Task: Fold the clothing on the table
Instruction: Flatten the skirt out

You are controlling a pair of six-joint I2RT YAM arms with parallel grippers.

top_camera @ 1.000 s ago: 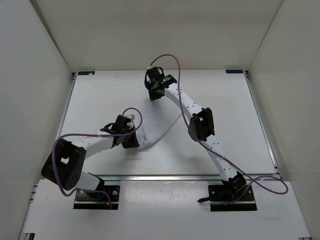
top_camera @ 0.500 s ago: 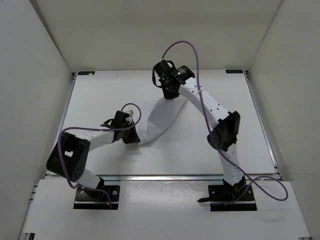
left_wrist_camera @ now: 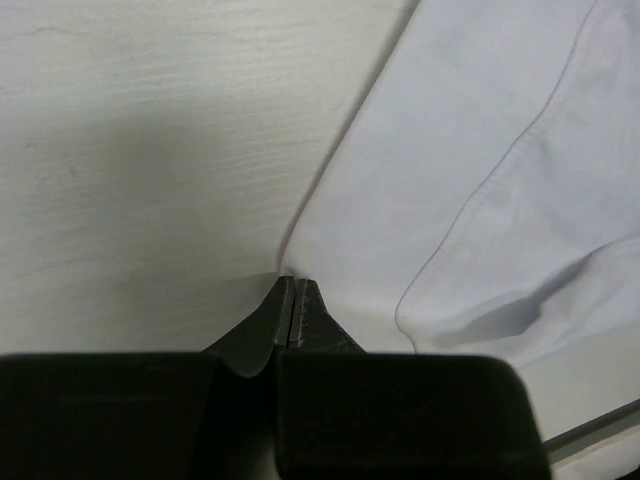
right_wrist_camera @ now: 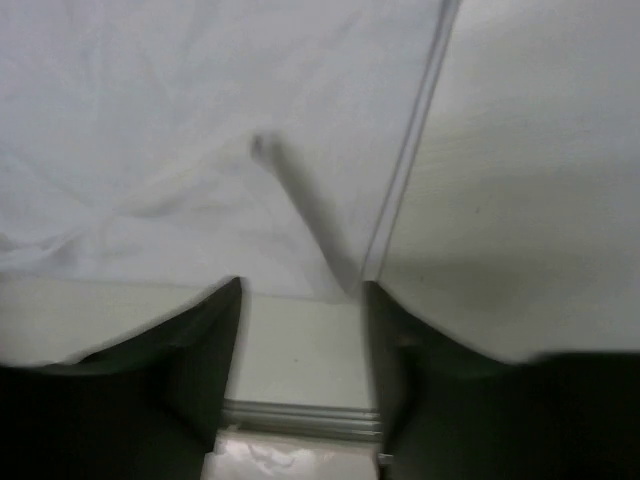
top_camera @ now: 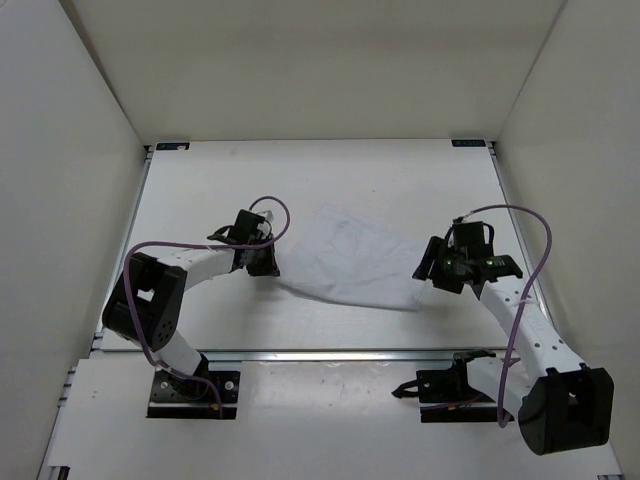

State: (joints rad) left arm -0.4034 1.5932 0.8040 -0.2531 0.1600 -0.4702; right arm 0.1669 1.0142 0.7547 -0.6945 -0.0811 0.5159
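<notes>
Seen from above, the fingertips of the left gripper (top_camera: 267, 267) are hidden under its own wrist where it meets the left edge of the clothing (top_camera: 355, 262), so the pinch cannot be made out there. In the left wrist view the gripper's dark body blocks most of the lower strip. The clothing runs out past the top and right edges, and how much fabric sits between the closed jaws is hidden. The right wrist view is blurred. The right gripper (right_wrist_camera: 300, 290) shows only as soft dark shapes, the clothing is cut by the top and left edges, and a grey streak (right_wrist_camera: 300, 205) across it is too smeared to identify. The right arm (top_camera: 525, 320) covers the near right corner of the table (top_camera: 200, 200).
</notes>
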